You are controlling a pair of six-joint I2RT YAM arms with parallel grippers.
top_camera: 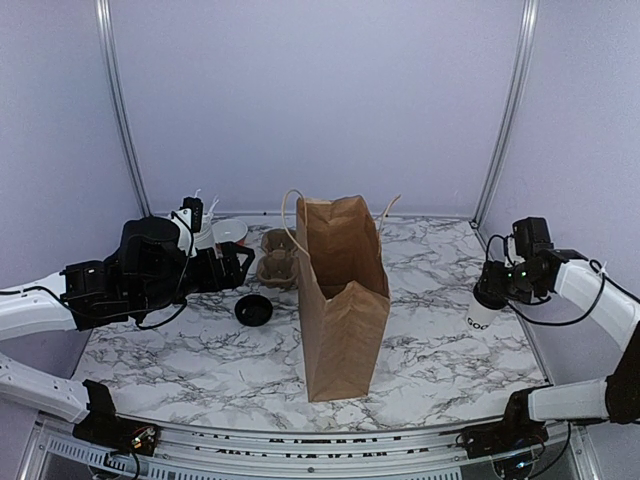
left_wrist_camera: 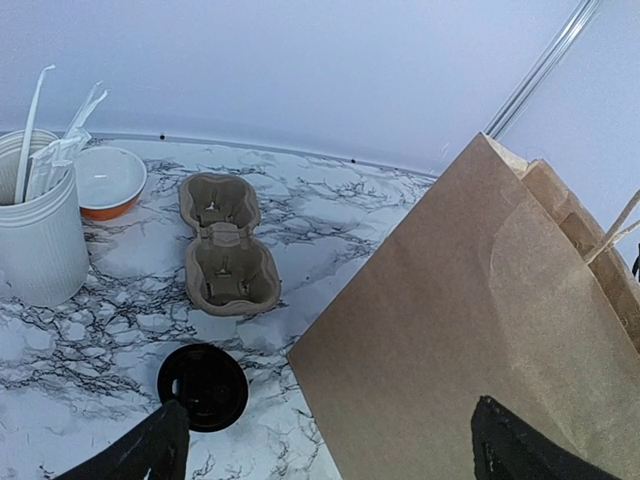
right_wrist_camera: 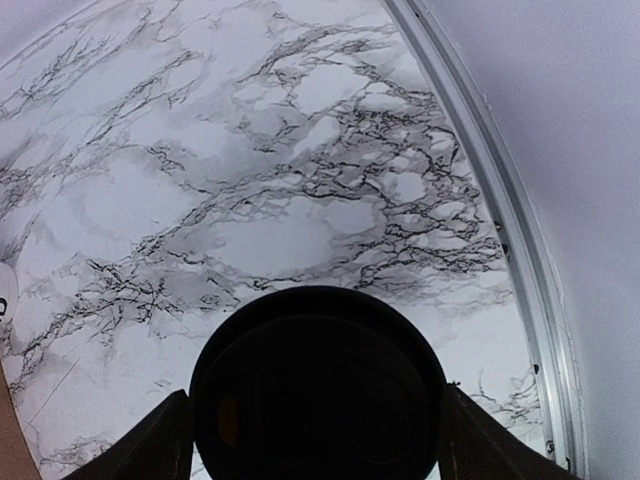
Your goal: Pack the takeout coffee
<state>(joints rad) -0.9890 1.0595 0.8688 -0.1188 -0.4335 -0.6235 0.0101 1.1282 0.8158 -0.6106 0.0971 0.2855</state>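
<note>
The right tool (top_camera: 491, 291) is clamped on the takeout coffee (top_camera: 479, 316) by the table's (top_camera: 440, 350) right edge. It should be carried upright over the paper bag's (top_camera: 340, 300) rim, then lowered straight in. The left tool (top_camera: 241, 266) is spread apart.

Bare marble table (top_camera: 440, 330) separates the paper bag (top_camera: 342, 300) from the takeout coffee (top_camera: 480, 312) in my right gripper (top_camera: 492, 284); a loose lid (top_camera: 253, 309) and cup carrier (top_camera: 277, 256) crowd its left.

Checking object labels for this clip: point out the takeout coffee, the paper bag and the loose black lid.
takeout coffee (top_camera: 482, 308), top external view, its white side wall.
paper bag (top_camera: 345, 340), top external view, its near front panel.
loose black lid (top_camera: 253, 309), top external view, the lid's centre.
</note>
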